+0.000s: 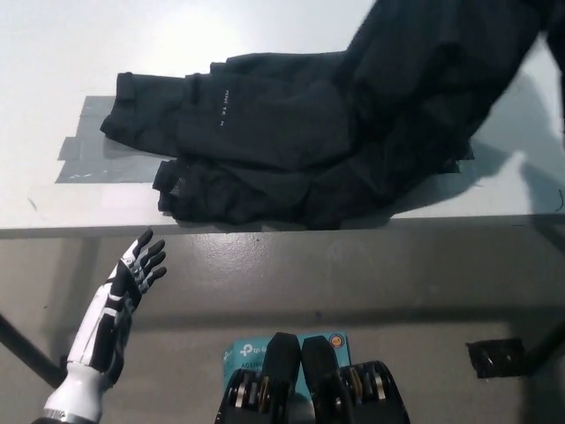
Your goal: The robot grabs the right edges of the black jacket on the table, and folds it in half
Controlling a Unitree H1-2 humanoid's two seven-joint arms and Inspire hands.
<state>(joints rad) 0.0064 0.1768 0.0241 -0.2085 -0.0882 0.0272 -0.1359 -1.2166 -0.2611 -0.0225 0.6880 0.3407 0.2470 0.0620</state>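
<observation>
Black jacket (291, 132) lies on table (53, 53); left hand (137, 269) spread below.

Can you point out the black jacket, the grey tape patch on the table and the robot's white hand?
black jacket (291, 132), head view, on its flat middle part.
grey tape patch (84, 159), head view, on its bare left part.
left hand (139, 268), head view, on the palm.

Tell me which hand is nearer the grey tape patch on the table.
Left. The left hand hovers open just below the table edge, under the grey tape patch. The right hand is not in view.
</observation>
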